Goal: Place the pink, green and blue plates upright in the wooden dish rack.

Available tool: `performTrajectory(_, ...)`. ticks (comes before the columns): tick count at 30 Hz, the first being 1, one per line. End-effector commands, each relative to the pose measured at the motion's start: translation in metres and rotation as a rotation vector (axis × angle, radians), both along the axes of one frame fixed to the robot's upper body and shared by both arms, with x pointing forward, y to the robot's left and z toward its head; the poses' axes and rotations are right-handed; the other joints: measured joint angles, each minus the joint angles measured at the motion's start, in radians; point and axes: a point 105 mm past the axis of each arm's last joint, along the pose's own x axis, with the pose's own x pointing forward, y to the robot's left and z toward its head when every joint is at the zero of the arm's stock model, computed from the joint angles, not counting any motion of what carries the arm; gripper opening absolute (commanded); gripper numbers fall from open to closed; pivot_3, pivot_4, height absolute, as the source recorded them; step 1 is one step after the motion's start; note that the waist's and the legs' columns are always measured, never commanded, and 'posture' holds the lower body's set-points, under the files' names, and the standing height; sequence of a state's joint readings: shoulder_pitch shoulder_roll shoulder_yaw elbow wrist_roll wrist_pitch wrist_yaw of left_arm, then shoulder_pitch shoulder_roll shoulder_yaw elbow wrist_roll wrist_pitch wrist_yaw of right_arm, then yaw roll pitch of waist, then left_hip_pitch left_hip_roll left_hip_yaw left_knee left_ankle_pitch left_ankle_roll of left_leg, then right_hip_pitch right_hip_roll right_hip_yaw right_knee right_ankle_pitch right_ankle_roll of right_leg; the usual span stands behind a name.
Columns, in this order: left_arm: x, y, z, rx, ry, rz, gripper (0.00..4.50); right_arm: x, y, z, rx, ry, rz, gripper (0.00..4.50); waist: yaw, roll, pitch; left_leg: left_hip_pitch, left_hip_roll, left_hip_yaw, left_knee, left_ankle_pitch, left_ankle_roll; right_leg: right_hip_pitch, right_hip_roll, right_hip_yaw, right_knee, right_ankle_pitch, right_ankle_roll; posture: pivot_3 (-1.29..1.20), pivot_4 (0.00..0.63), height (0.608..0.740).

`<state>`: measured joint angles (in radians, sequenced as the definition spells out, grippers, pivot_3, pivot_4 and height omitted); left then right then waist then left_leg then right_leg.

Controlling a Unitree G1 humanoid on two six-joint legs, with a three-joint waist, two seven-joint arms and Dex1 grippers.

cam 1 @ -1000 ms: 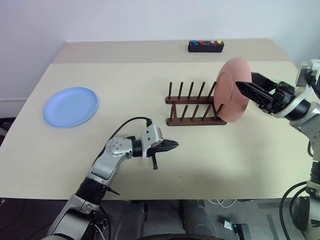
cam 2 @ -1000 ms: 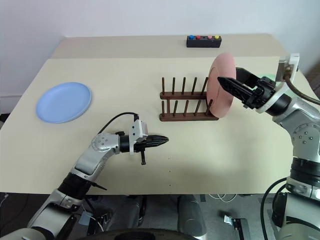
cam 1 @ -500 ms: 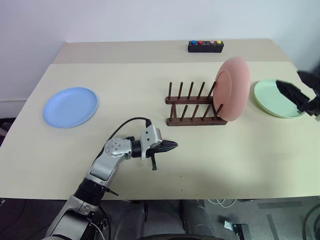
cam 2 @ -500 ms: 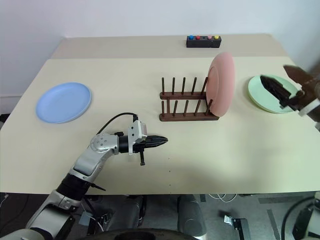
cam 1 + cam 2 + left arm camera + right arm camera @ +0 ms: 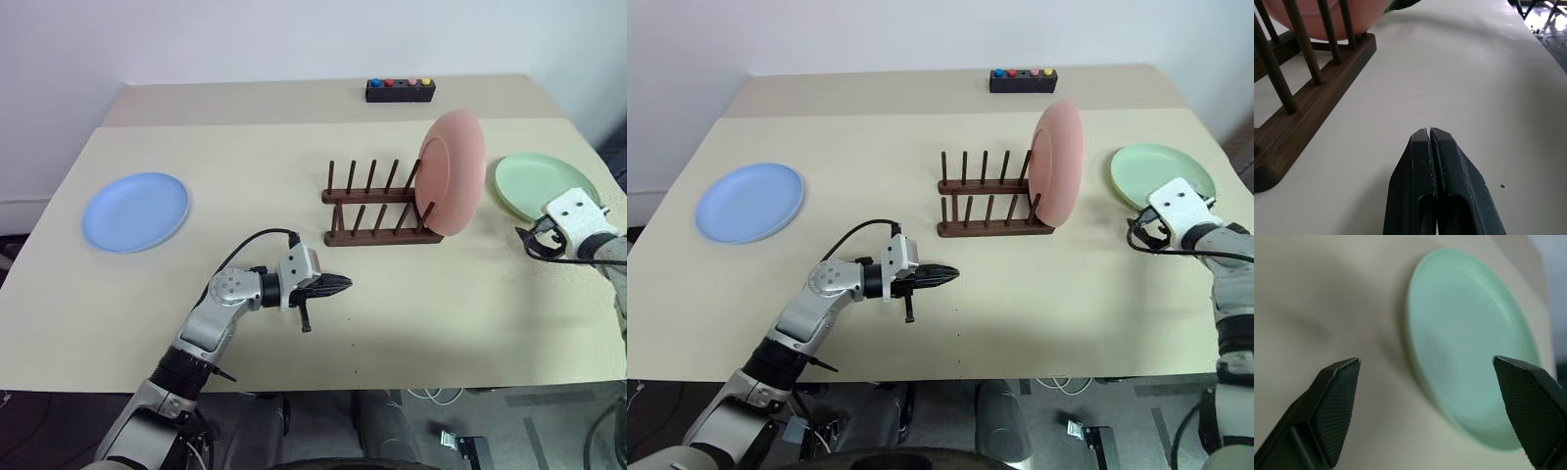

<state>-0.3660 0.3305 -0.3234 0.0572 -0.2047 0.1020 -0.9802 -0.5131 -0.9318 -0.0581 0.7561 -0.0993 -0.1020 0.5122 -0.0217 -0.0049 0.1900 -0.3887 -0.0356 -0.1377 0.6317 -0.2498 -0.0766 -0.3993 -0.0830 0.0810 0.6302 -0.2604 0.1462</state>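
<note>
Pink plate point(image 5: 452, 171) upright in right end of wooden dish rack point(image 5: 377, 206), now released. Right gripper point(image 5: 1432, 406) withdrawn from it since a second ago, lowered near green plate point(image 5: 544, 187), jaws wide, empty. Left gripper point(image 5: 338, 285) unmoved, shut, empty. Count: three plates, blue plate point(image 5: 135, 211) flat at table's point(image 5: 294, 157) left; one rack; one black button box point(image 5: 400, 90).

The wooden dish rack point(image 5: 380, 206) is set near the middle of the counter point(image 5: 294, 176). One plate point(image 5: 451, 172) is stood upright in the rack's right end. A second plate point(image 5: 545, 188) is laid flat to the right of the rack, and a third plate point(image 5: 135, 211) flat far to the left. A small box point(image 5: 400, 90) is placed at the far edge, behind the rack.
</note>
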Motion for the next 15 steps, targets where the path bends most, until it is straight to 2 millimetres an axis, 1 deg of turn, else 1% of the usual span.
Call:
performTrajectory(1,0.000,0.001,0.008,-0.012,-0.037,0.004,0.00,0.008,-0.004,-0.001,-0.063,-0.017,-0.017,4.43,0.000,0.000,0.000,0.000,0.000,0.000,0.000,0.000,0.000,0.000,0.000,0.000,0.000,0.000,0.000,0.00,0.150,0.740)
performTrajectory(2,-0.001,0.001,0.008,-0.012,-0.036,0.006,0.00,0.009,-0.004,-0.004,-0.076,-0.008,-0.016,4.19,0.002,0.000,0.000,0.000,0.000,0.000,0.000,0.000,0.000,0.000,0.000,0.000,0.000,0.000,0.000,0.00,0.150,0.740)
performTrajectory(4,-0.001,0.002,0.008,-0.011,-0.037,0.011,0.00,0.011,-0.004,-0.010,-0.083,0.010,-0.018,3.58,0.001,0.000,0.000,0.000,0.000,0.000,0.000,0.000,0.000,0.000,0.000,0.000,0.000,0.000,0.000,0.00,0.150,0.740)
performTrajectory(6,-0.001,0.002,0.008,-0.012,-0.036,0.015,0.00,0.012,-0.005,-0.014,-0.081,0.017,-0.026,2.62,0.000,0.000,0.000,0.000,0.000,0.000,0.000,0.000,0.000,0.000,0.000,0.000,0.000,0.000,0.000,0.00,0.150,0.740)
performTrajectory(8,-0.001,0.002,0.008,-0.011,-0.037,0.017,0.00,0.012,-0.005,-0.017,-0.106,0.021,-0.023,1.55,0.000,0.000,0.000,0.000,0.000,0.000,0.000,0.000,0.000,0.000,0.000,0.000,0.000,0.000,0.000,0.00,0.150,0.740)
performTrajectory(11,-0.002,0.003,0.008,-0.010,-0.036,0.019,0.00,0.012,-0.005,-0.017,-0.121,0.000,-0.023,0.05,0.000,0.000,0.000,0.000,0.000,0.000,0.000,0.000,0.000,0.000,0.000,0.000,0.000,0.000,0.000,0.00,0.150,0.740)
performTrajectory(13,-0.002,0.003,0.008,-0.011,-0.035,0.020,0.00,0.011,-0.006,-0.014,-0.158,-0.028,-0.022,0.05,-0.001,0.000,0.000,0.000,0.000,0.000,0.000,0.000,0.000,0.000,0.000,0.000,0.000,0.000,0.000,0.00,0.150,0.740)
performTrajectory(15,-0.002,0.003,0.008,-0.013,-0.036,0.021,0.00,0.011,-0.008,-0.006,-0.227,-0.075,-0.033,0.05,-0.002,0.000,0.000,0.000,0.000,0.000,0.000,0.000,0.000,0.000,0.000,0.000,0.000,0.000,0.000,0.00,0.150,0.740)
